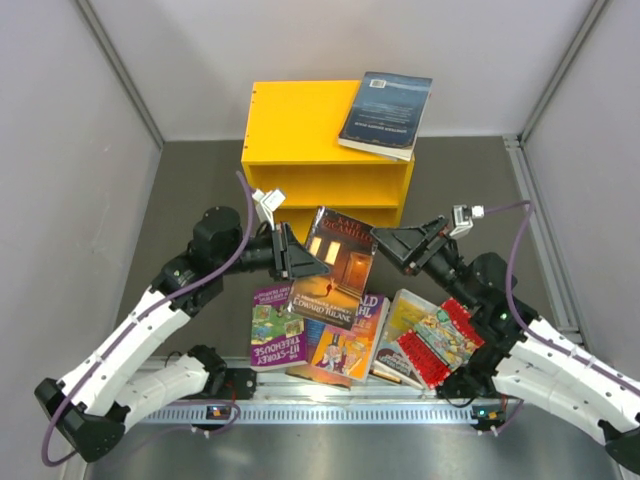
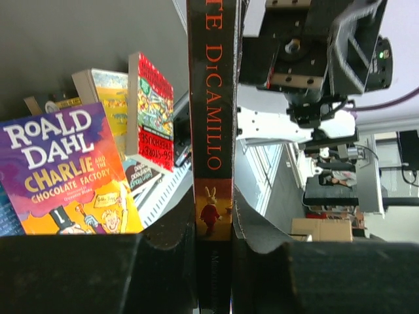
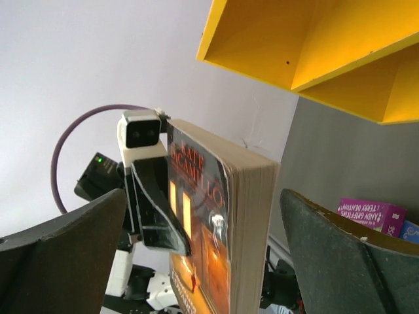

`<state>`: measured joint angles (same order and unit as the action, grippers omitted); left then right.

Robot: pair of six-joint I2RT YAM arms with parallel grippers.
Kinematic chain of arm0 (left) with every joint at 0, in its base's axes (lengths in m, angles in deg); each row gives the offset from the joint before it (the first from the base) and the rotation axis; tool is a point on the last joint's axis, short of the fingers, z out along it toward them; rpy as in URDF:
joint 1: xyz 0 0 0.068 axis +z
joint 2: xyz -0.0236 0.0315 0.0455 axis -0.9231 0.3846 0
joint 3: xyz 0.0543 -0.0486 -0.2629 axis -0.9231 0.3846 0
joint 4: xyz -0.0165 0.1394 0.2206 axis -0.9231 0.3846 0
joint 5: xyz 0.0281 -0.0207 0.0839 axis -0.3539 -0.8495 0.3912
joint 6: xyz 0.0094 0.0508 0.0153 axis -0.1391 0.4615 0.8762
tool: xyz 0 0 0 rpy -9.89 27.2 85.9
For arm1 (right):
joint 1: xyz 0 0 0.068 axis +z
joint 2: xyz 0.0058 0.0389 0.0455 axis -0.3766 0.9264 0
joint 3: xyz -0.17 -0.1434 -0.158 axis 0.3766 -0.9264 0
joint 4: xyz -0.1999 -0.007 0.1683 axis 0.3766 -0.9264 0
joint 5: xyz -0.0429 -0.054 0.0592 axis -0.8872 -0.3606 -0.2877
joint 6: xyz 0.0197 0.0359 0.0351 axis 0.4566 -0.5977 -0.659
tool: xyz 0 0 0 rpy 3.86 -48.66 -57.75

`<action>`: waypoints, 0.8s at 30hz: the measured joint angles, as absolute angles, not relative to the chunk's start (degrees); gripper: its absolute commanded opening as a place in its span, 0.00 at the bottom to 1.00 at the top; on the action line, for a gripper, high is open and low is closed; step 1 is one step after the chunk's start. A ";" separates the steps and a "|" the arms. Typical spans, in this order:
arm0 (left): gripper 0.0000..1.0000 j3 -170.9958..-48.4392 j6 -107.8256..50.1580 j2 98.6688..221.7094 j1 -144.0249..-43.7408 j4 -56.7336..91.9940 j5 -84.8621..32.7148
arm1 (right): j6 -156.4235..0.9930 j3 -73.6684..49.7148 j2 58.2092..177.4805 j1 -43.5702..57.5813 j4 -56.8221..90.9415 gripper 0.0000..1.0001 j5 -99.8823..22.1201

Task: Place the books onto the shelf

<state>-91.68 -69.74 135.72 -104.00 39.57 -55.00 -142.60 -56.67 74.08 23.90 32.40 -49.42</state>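
Left gripper (image 2: 213, 245): clamps DiCamillo book (image 1: 335, 265) | right gripper (image 1: 392, 243): spread wide | book's lower spine hidden.

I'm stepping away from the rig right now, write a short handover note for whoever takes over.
Left gripper: shut on the Kate DiCamillo book, clamping its spine, held up in front of the shelf.
Right gripper: open, fingers on either side of that book's page edge, not gripping.
Done: none inside the visible compartments; a dark blue book lies on the shelf's top.
Left: shelve the held book, then the pile on the table: purple Treehouse book, Roald Dahl book, red book and others beneath.
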 measured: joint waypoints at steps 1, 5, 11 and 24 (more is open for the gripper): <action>0.00 -92.97 -69.68 136.33 -104.00 40.05 -54.50 | -142.47 -56.28 73.80 23.90 31.81 1.00 -49.16; 0.00 -97.64 -69.61 139.09 -104.00 40.42 -53.32 | -142.43 -55.99 71.59 24.34 29.36 1.00 -48.35; 0.00 -100.35 -70.38 142.04 -104.00 39.22 -52.86 | -142.67 -56.08 70.63 26.39 28.79 1.00 -48.11; 0.00 -100.35 -72.58 143.55 -103.98 37.56 -52.55 | -142.58 -55.62 80.27 34.96 32.88 0.29 -48.28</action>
<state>-100.35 -72.58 143.55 -103.98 37.56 -52.55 -142.58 -55.62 80.27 34.96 32.88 -48.28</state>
